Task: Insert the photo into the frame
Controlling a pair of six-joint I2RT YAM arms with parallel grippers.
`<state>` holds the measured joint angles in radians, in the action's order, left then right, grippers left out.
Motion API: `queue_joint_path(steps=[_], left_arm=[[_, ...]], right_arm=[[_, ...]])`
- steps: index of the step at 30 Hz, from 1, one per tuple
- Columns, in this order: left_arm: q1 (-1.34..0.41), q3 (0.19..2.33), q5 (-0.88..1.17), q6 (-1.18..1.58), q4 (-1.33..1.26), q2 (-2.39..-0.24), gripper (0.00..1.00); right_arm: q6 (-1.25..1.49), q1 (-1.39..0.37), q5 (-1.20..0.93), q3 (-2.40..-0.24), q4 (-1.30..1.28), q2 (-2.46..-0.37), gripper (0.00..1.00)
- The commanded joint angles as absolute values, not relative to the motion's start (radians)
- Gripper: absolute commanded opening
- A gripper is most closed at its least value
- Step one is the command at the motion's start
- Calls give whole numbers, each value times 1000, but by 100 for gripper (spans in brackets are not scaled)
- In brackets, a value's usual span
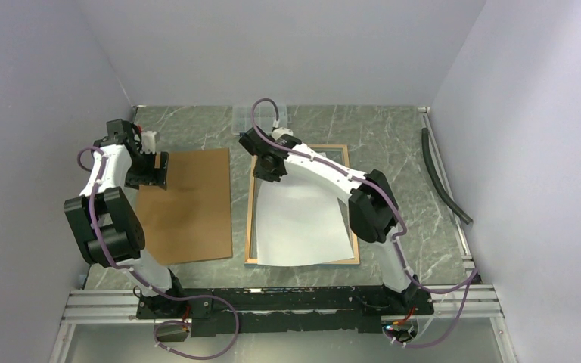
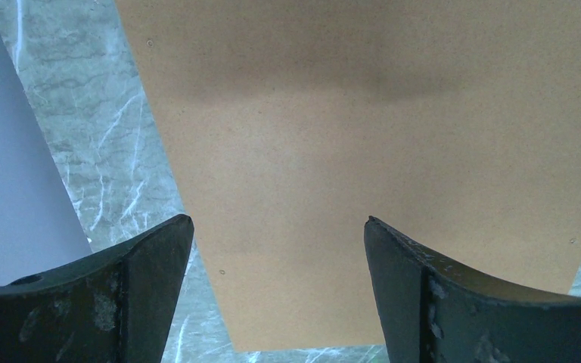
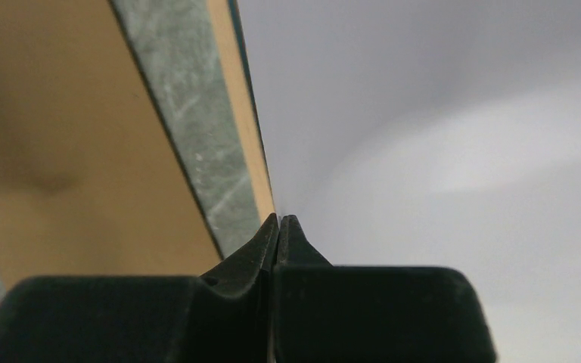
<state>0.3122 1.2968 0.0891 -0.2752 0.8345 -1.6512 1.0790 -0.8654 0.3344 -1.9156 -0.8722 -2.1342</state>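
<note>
Our left pincer is wide open and holds nothing. It hangs over the brown backing board, near the board's far left corner. The board lies flat on the green worktop below it. Our right pincer is closed tight, with its two fingers pressed together. Its tips sit right at the edge of the photo, by the far left corner. We cannot tell if the thin paper is pinched between the fingers. The photo lies white side up and spreads out from the right pincer toward the arm bases. It lies over the frame, a bit crooked. The frame lies with its wood-coloured back up, and its left rim is just beside the right pincer's tips. The board is off to the left of the right pincer, with a strip of worktop between board and frame.
</note>
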Motion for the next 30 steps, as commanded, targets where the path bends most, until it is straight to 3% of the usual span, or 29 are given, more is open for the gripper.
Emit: queue_joint_path(steps=[1,30], left_arm=[[308,1282,117,-279,818,-1611,89],[308,1251,119,-286,787,-1611,89]], right_arm=[[1157,-854,364,-2036,-852,-2171,0],[1153,-805,408,-1944,-825,-2158,0]])
